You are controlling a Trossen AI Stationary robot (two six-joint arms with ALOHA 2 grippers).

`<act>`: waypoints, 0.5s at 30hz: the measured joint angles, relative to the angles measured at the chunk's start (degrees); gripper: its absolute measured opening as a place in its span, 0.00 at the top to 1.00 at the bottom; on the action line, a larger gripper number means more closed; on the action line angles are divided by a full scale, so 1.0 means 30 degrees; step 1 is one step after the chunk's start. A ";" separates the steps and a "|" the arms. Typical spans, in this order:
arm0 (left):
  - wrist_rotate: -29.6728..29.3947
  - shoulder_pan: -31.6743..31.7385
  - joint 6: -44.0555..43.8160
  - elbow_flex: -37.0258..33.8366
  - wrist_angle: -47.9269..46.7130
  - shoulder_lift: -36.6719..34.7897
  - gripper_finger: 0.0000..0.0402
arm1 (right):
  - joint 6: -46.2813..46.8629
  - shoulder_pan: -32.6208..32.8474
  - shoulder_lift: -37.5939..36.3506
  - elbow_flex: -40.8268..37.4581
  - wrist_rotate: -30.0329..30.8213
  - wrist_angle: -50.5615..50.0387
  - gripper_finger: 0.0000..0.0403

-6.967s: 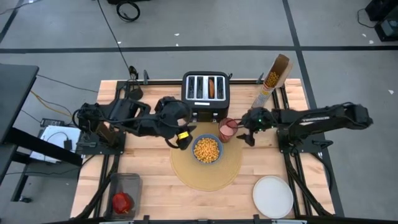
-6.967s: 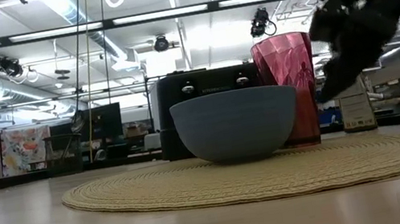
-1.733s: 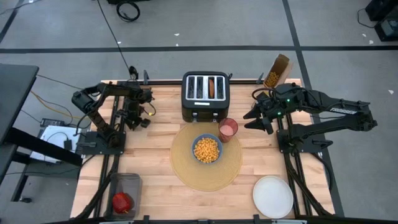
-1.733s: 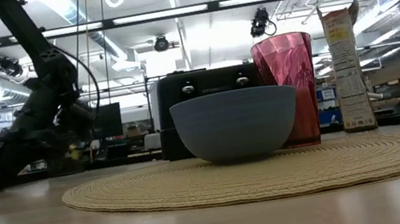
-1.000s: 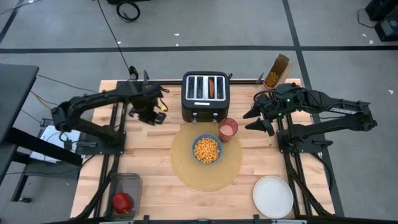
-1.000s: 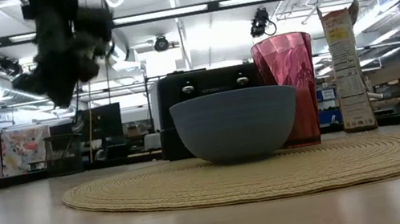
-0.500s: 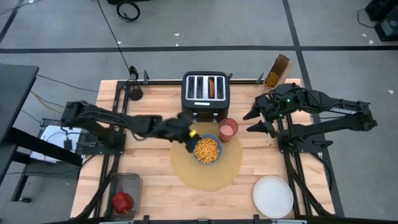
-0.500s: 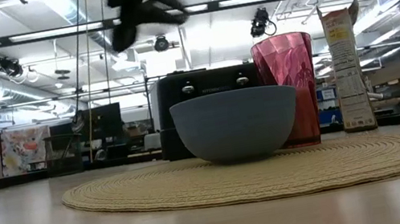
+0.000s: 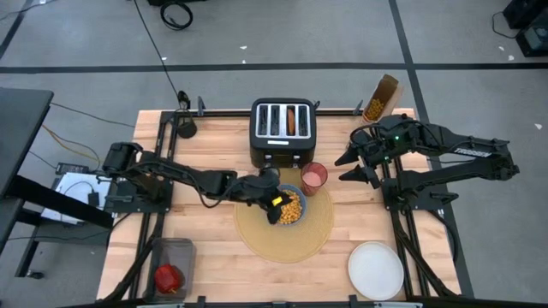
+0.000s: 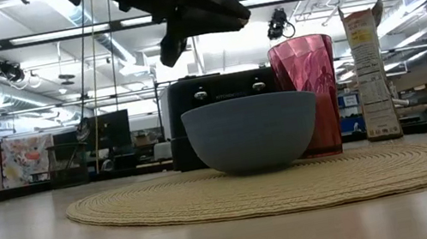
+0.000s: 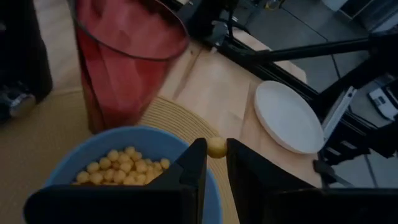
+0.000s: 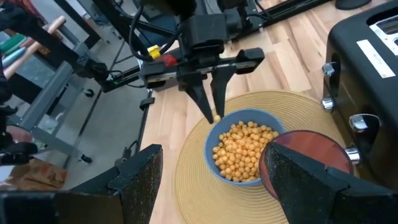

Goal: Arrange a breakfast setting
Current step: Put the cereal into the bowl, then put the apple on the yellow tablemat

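A small blue bowl (image 9: 291,208) of yellow cereal balls sits on the round tan placemat (image 9: 282,244), with the pink cup (image 9: 313,178) at its far right on the mat's edge. My left gripper (image 9: 276,204) reaches in from the table's left and hangs over the bowl's left rim (image 12: 211,134), shut on one cereal ball (image 11: 216,147). My right gripper (image 9: 345,168) waits open above the table, right of the cup. The white plate (image 9: 376,269) lies at the near right. The red apple (image 9: 168,277) sits in a clear tub at the near left. My left gripper pinches a single yellow cereal ball (image 12: 216,118) between the free ends of its two fingers (image 11: 198,155). The fingers slant down from the table's left. The ball is lifted clear, just above the bowl's rim (image 11: 124,134).
A black toaster (image 9: 283,128) with a bagel (image 9: 292,120) in one slot stands at the far middle, just behind the cup. An open cereal box (image 9: 377,107) stands at the far right. Bare wood lies left of the placemat and between it and the plate.
My left gripper has swung from the far left of the table, beside the toaster, toward the right and near side to above the bowl. It has turned as it went, from pointing steeply down to slanting, and stayed shut. My right arm has risen, then kept still.
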 joint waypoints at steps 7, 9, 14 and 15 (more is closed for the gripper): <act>-0.0006 0.0036 0.0532 0.0000 -0.0029 0.0000 0.74 | 0.0239 0.0000 0.0000 0.0000 0.0151 0.0013 0.29; 0.0007 0.0036 0.0558 0.0000 -0.0007 0.0000 0.70 | 0.0160 0.0000 0.0000 0.0000 0.0110 0.0007 0.29; 0.0125 0.0049 0.0690 0.0132 -0.0272 -0.0172 0.61 | 0.0101 0.0000 0.0000 0.0000 -0.0010 0.0007 0.29; 0.0180 0.0026 0.0704 0.0485 -0.0498 -0.0188 0.59 | 0.0100 0.0000 0.0000 0.0000 -0.0048 0.0014 0.29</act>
